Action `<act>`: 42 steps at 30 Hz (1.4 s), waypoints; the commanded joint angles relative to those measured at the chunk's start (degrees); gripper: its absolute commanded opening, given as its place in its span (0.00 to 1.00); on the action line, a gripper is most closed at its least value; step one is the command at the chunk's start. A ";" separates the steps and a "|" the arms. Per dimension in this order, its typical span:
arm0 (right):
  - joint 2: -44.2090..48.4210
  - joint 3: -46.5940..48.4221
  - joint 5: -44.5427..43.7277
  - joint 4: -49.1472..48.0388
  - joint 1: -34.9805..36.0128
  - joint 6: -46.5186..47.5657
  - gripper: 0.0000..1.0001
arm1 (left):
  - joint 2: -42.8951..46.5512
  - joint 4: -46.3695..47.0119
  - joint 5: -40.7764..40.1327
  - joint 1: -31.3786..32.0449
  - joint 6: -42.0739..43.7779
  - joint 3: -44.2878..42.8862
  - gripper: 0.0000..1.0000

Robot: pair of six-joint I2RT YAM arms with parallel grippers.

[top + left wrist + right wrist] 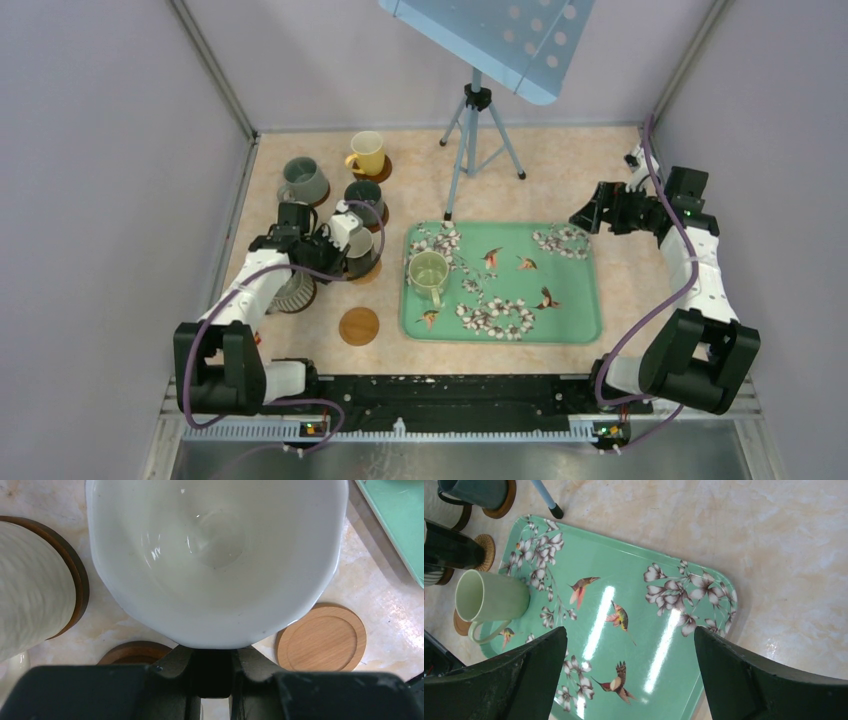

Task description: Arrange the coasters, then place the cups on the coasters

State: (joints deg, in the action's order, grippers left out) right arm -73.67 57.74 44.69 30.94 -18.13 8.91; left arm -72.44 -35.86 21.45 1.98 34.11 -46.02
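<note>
My left gripper [335, 235] [212, 652] is shut on the near side of the black cup with a white inside [356, 250] [215, 555], above a light coaster [369, 272] [135, 652]; whether they touch is unclear. An empty light coaster [359, 326] [322, 637] lies nearer. The yellow [367, 152], grey [302, 180], dark green [365, 198] and ribbed grey [292, 290] [30, 610] cups stand on coasters at the left. The pale green cup [430, 272] [491, 600] stands on the tray. My right gripper [583, 215] [630, 630] hangs open over the tray's right end.
The green floral tray [560, 300] [649, 580] fills the table's middle. A tripod [478, 140] with a blue panel stands at the back. Grey walls close in on both sides.
</note>
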 commanded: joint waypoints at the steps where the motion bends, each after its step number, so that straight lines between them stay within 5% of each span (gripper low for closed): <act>1: -0.02 0.22 1.10 -1.11 0.29 0.41 0.96 | 3.12 5.59 0.98 -0.31 1.10 0.57 0.04; 6: -0.07 0.25 1.19 -0.99 0.29 0.41 0.96 | 3.80 5.70 0.80 -0.29 1.59 1.34 0.08; 15: 0.01 0.33 1.19 -0.94 0.29 0.50 0.96 | 3.35 3.03 0.55 -0.39 2.18 0.61 0.49; 18: 0.01 0.33 1.19 -0.80 0.29 0.55 0.96 | 3.41 1.97 0.70 -0.39 2.27 -0.10 0.56; 42: -0.05 0.50 1.28 -0.72 0.29 0.67 0.96 | 6.50 -9.74 1.08 -0.39 1.55 -8.65 0.73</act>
State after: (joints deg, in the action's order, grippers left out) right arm -73.67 57.74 44.71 30.94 -18.13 8.95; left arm -68.38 -44.31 21.50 1.91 35.99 -49.87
